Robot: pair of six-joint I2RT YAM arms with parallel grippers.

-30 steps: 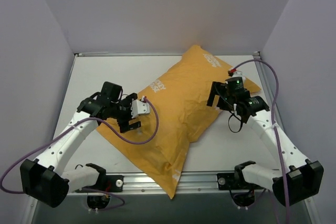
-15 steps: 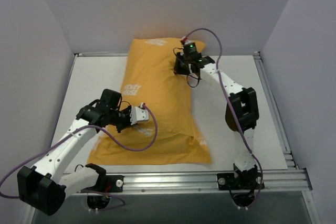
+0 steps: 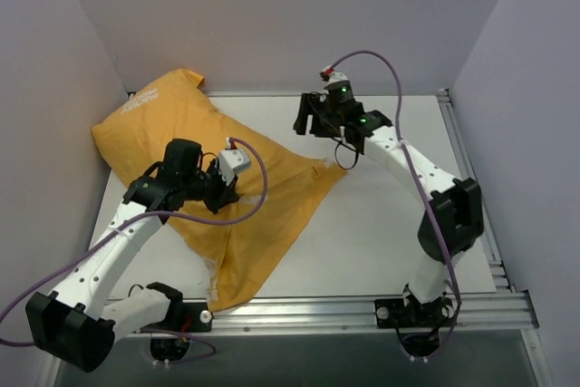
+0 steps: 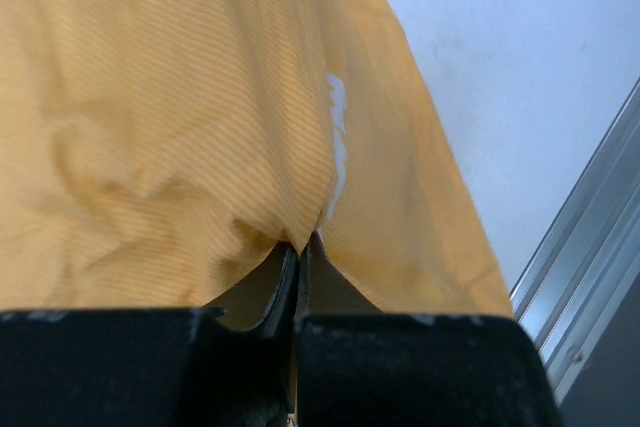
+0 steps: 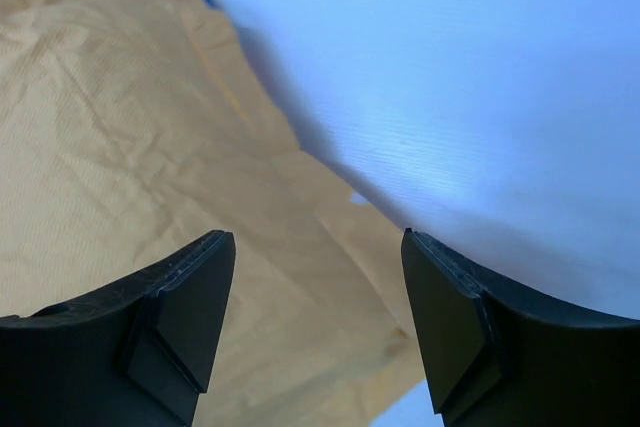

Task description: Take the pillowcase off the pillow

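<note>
The orange-yellow pillowcase [image 3: 217, 178] lies bulging and slanted, from the back left corner down to the front rail. My left gripper [image 3: 224, 195] is shut on a pinched fold of the pillowcase [image 4: 180, 97] near its middle; in the left wrist view the left gripper [image 4: 302, 244] has its jaws pressed together on the cloth. My right gripper [image 3: 306, 122] is open at the back centre, just behind the case's right corner. In the right wrist view the right gripper [image 5: 315, 247] holds nothing and the pillowcase [image 5: 130, 137] lies below it. The pillow is hidden inside the case.
Grey walls close the table on the left, back and right. An aluminium rail [image 3: 317, 310] runs along the front edge, also seen as the rail [image 4: 590, 267] in the left wrist view. Purple cables loop over both arms. Bare white tabletop [image 3: 390, 215] lies to the right of the case.
The pillowcase has swung left, its far end now in the back left corner. My right gripper has moved left and closed partway. The left gripper has shut on the cloth.
</note>
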